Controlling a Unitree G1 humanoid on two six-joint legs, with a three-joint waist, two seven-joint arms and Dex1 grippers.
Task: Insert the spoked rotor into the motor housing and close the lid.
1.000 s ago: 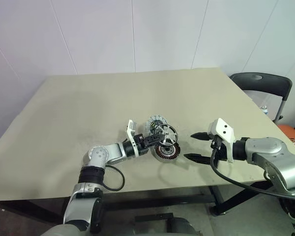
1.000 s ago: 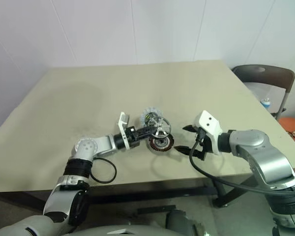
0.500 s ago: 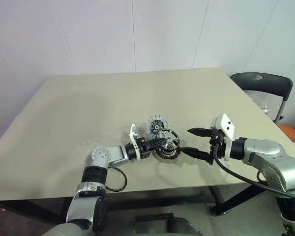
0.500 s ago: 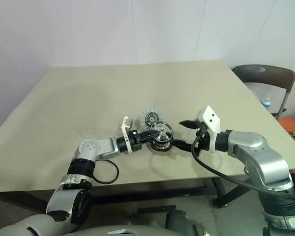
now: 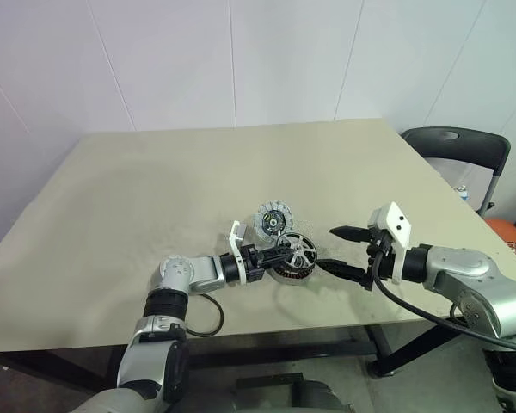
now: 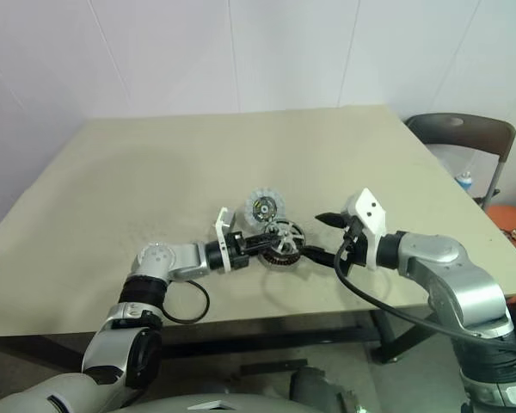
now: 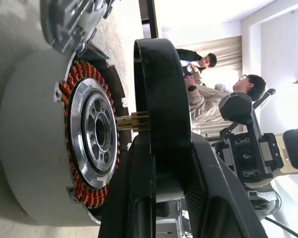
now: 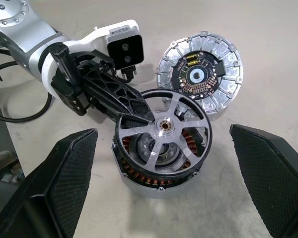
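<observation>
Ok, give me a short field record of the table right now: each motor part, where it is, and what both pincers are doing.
rotor: dark-rimmed wheel with silvery spokes, held just above the housing, not seated
housing: round dark disc with copper coils, on the beige table
lid: silvery segmented-rim disc, flat on the table beyond the housing
left pincer: shut on the rotor's rim
right pincer: open, beside the housing

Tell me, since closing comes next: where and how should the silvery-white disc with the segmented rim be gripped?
Probably by its rim, from above. The silvery-white segmented-rim lid lies flat on the beige table, beyond the coil-ringed dark motor housing, leaving only its outer edge to pinch. The open right gripper is free; the left gripper holds the dark-rimmed spoked rotor.
</observation>
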